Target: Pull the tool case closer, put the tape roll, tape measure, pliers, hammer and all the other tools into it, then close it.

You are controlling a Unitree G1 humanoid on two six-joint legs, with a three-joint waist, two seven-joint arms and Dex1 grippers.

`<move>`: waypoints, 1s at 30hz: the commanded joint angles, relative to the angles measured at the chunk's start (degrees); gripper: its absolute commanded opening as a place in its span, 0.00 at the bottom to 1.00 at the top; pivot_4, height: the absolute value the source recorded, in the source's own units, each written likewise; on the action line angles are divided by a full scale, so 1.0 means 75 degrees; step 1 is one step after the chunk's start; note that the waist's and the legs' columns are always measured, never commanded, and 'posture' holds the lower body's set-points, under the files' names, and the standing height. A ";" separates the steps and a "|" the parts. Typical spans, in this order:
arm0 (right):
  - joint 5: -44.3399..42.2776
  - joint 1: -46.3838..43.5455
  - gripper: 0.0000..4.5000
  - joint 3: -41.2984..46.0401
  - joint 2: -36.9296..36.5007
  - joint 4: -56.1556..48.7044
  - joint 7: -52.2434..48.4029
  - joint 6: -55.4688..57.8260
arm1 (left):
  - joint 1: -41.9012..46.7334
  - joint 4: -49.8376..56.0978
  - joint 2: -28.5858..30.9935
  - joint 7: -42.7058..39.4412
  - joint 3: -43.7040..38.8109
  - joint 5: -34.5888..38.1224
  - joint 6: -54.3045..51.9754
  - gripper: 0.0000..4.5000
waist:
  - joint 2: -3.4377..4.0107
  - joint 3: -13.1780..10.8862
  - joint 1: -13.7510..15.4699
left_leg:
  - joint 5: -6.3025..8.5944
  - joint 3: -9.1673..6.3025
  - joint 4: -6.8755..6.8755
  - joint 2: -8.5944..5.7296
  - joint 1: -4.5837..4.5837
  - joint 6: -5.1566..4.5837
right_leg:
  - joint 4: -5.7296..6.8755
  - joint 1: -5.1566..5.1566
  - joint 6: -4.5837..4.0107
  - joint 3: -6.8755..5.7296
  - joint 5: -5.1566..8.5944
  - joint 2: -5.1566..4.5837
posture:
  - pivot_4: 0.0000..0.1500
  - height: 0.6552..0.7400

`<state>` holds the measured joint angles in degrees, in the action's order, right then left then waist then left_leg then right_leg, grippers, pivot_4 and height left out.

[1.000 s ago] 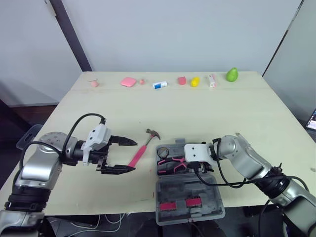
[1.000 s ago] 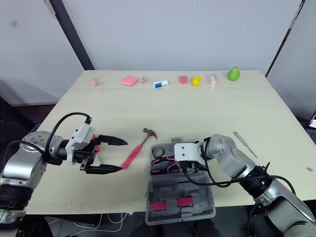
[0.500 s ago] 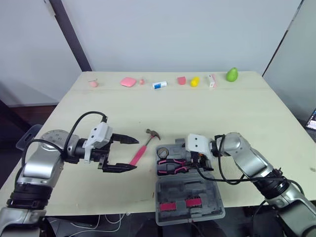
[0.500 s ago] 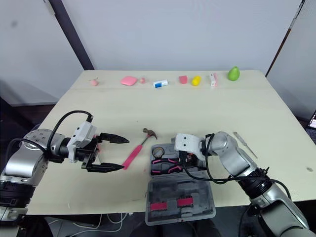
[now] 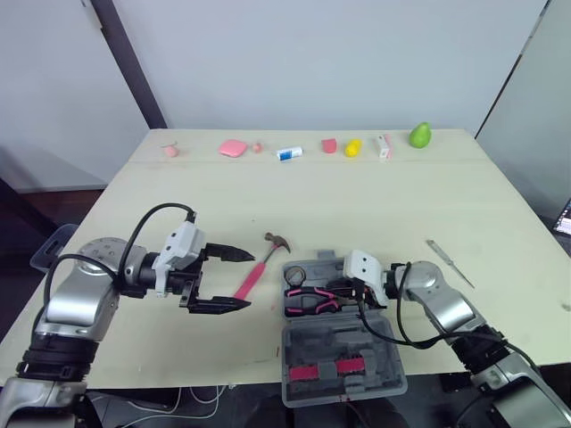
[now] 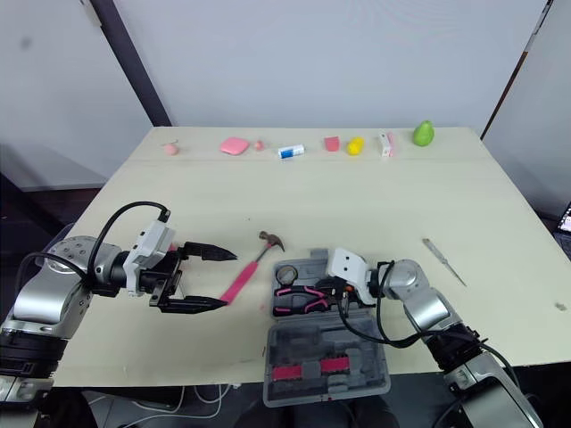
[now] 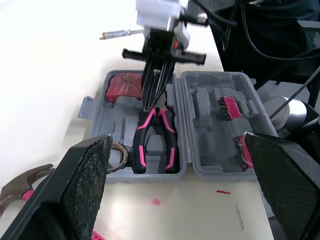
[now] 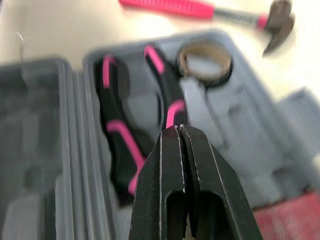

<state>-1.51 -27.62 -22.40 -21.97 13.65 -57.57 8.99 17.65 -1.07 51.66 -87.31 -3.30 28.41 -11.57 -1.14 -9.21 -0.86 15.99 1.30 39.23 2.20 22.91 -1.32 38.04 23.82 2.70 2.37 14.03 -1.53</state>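
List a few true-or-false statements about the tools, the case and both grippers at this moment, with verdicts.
1. The tool case is closed. False: its lid lies open.
2. The pliers lie inside the tool case. True.
3. The left gripper holds the hammer. False: its fingers are open, and the hammer lies on the table beside the case.
4. The right gripper has its fingers shut above the pliers. True.
5. The screwdriver is in the case. False: it lies on the table, on the case's right.
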 commanded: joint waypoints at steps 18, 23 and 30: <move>0.0789 0.0050 0.02 -0.0491 0.0328 0.1651 0.0511 -0.0301 | -0.0434 0.0122 -0.0181 0.0499 -0.0440 0.0091 0.0148 1.00 | -0.0023 0.0155 -0.0021 | 0.0000 -0.0001 -0.0017 0.0013 -0.0186 0.0000 | -0.0004 -0.0151 -0.0035 0.0012 0.0024 0.0008 | 1.00 1.00; -0.0050 0.0390 0.02 0.0631 0.0752 0.0971 0.1031 -0.1756 | -0.0706 0.0133 -0.0364 0.1012 -0.0673 0.0125 0.0100 1.00 | -0.0016 0.0136 -0.0017 | 0.0000 0.0001 -0.0017 0.0015 -0.0166 0.0000 | -0.0006 -0.0141 -0.0036 0.0016 0.0023 0.0006 | 1.00 1.00; -0.0947 0.1287 0.02 0.1745 0.0586 -0.0971 0.1465 -0.1421 | -0.1455 0.0489 -0.0874 0.2032 -0.1288 0.0345 -0.0041 1.00 | 0.0032 0.0094 -0.0016 | 0.0000 0.0001 -0.0014 0.0011 -0.0018 0.0002 | 0.0004 -0.0001 -0.0006 0.0021 0.0001 0.0003 | 1.00 1.00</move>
<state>-6.55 -18.81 -11.90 -16.82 11.28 -47.71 -2.15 7.52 0.31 45.11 -73.69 -10.33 29.54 -11.97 -0.90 -8.50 -0.98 15.99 1.30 39.12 2.28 22.78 -1.31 38.06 23.81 2.65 2.51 14.04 -1.53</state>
